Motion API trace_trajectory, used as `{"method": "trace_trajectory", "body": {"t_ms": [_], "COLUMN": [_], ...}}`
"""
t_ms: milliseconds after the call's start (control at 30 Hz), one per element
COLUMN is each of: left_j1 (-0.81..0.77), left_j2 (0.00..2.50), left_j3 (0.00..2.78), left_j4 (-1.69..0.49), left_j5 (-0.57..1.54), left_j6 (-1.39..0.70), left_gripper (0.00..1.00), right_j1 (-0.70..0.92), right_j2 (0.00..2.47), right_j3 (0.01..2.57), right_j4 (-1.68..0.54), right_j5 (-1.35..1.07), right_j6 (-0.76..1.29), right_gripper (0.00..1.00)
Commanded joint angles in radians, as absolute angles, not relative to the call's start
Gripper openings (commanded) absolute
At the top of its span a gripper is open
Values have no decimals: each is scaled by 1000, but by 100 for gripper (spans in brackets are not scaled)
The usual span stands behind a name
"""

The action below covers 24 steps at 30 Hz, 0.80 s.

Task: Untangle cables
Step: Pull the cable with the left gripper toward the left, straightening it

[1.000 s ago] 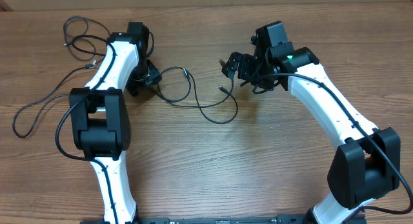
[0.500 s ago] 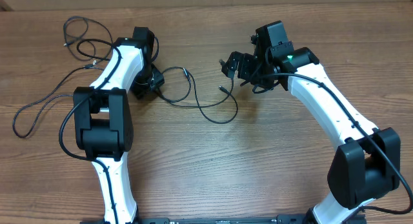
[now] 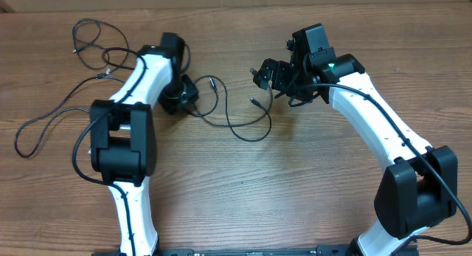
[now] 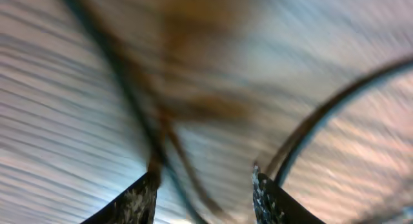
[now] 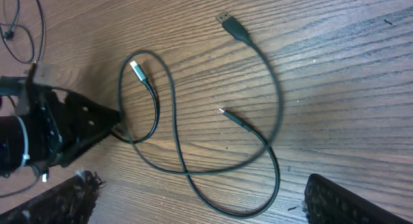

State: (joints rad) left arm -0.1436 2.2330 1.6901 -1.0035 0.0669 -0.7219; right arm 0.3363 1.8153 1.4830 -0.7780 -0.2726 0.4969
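Over on the brown wood-grain tabletop [image 3: 295, 204], the thin black cords with small metal plugs [image 5: 280, 104] lie in two lots: a long looping one in the middle, crossing itself between the arms, and a looser tangle [image 3: 96, 53] towards the far left corner. The left gripper [image 3: 181, 94] is down at the near end of the middle loop, and its wrist view, though badly blurred, shows its jaws standing apart with a strand running between them and another curving just beside the right finger; I would not call anything pinched yet. The right gripper [image 3: 267, 74] hangs wide open and empty above the loop's other end. To my eye the step in hand is taking hold of that strand. Done well, it catches one cord only, low against the wood, then draws it sideways away from the crossing without jerking, while the other hand pins a plug end.
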Motion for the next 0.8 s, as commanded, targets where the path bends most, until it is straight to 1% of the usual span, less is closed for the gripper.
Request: {"method": "trace_trajectory", "body": {"t_ms": [0, 100, 200, 300, 500, 767], "left_j1": [-213, -242, -246, -232, -208, -185], "left_j2": [2273, 2273, 2273, 2273, 2273, 2273], "left_j3": [1644, 1644, 1644, 1644, 1642, 1642], "left_j4": [-1007, -1009, -1002, -1003, -997, -945], "left_j5": [184, 173, 148, 120, 24, -12], "left_j6": [-692, -696, -704, -703, -704, -719], "left_gripper": [49, 52, 51, 49, 48, 51], "right_j1": [337, 337, 337, 337, 337, 337], "right_j2": [1813, 1813, 1813, 1813, 1813, 1813], "right_j3": [1485, 1485, 1485, 1485, 1485, 1485], "right_j4": [-772, -773, -773, -773, -773, -773], "right_j5": [-263, -263, -263, -263, -263, -263], "right_j6": [488, 488, 488, 488, 488, 488], "right_gripper": [100, 100, 100, 100, 100, 100]}}
